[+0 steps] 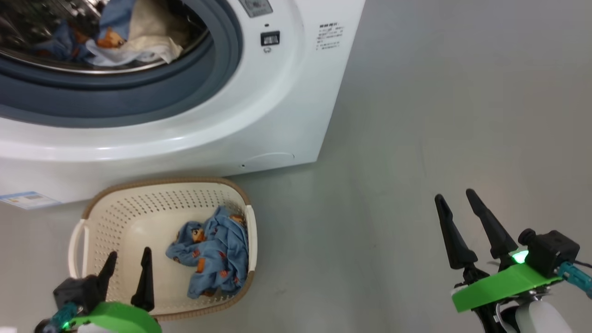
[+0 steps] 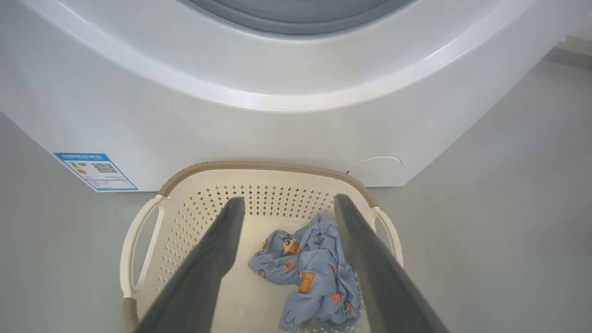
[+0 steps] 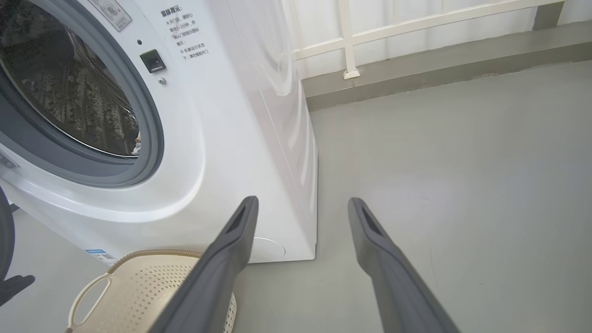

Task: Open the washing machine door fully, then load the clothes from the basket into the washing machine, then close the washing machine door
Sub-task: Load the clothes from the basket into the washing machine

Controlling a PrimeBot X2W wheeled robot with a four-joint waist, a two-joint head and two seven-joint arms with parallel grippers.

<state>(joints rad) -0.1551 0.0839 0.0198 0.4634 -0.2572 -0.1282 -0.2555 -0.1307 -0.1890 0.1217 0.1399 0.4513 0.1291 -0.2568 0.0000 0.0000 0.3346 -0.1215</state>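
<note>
Clothes (image 2: 310, 273): one crumpled blue piece with orange-brown cartoon prints, lying on the basket floor.

Start from your left gripper (image 1: 130, 252). Its fingers are spread wide with nothing between them, poised over the near end of the basket (image 1: 138, 208). The bundle sits ahead of and below the fingertips, shifted toward the robot's right. In the left wrist view it is framed between the two fingers but crowds the right-hand one. Its long axis runs roughly along the finger direction, slightly slanted.

Judgement: you'd want a short drop and a small rightward shift to centre it. Closing across the bundle's width looks workable.

Right gripper (image 1: 454, 194): also parted and empty, over bare floor (image 1: 416, 115), well apart from the basket. Your left arm is clearly the nearer.

Farther out, beyond the basket's far rim, is the washing machine (image 1: 277, 115). Its opening is uncovered, and blue and cream pieces (image 1: 134, 41) are already in the drum.

Writing:
- Blue label sticker (image 2: 95, 171), low on the front panel, carries a QR code and small coloured bars. The text is too small to read.
- A block of small Chinese print (image 3: 185, 32) sits beside the black latch socket (image 3: 152, 60). You can't make it out reliably.
- No brand name is legible.
</note>
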